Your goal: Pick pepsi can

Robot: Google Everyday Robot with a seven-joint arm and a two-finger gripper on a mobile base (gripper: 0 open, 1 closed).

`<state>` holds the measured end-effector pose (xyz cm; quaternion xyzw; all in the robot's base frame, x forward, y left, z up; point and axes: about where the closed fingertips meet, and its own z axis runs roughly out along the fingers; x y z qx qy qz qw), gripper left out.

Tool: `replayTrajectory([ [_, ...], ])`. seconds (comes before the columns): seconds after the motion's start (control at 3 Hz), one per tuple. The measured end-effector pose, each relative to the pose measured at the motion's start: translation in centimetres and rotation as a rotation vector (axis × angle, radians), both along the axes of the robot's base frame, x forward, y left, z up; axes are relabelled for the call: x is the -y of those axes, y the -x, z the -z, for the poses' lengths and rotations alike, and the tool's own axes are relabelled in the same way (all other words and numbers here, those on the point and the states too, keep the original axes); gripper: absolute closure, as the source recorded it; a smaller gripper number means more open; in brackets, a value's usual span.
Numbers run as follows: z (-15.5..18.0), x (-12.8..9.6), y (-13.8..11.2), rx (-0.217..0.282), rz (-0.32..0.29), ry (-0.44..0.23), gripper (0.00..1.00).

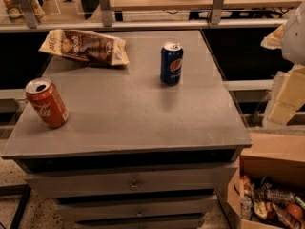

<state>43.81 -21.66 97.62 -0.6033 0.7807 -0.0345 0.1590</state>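
Observation:
The pepsi can (171, 63), dark blue with a round red-white-blue logo and a silver top, stands upright on the grey cabinet top (128, 113), toward its back right. My gripper (285, 97) shows as pale cream parts at the right edge of the camera view. It is off the cabinet's right side, well to the right of the can and a little nearer the camera, and it touches nothing on the top.
A red Coca-Cola can (46, 103) stands upright at the left edge. A chip bag (85, 46) lies at the back left. A metal rail (143, 25) runs behind the cabinet. An open cardboard box (269, 199) of snacks sits on the floor at lower right.

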Motion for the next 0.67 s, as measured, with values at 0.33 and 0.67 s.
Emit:
replayTrajectory([
  [0.33,0.0,0.0,0.0,0.0,0.0,0.0,0.0],
  [0.67,0.26,-0.61,-0.74,0.006,-0.008,-0.051,0.0],
])
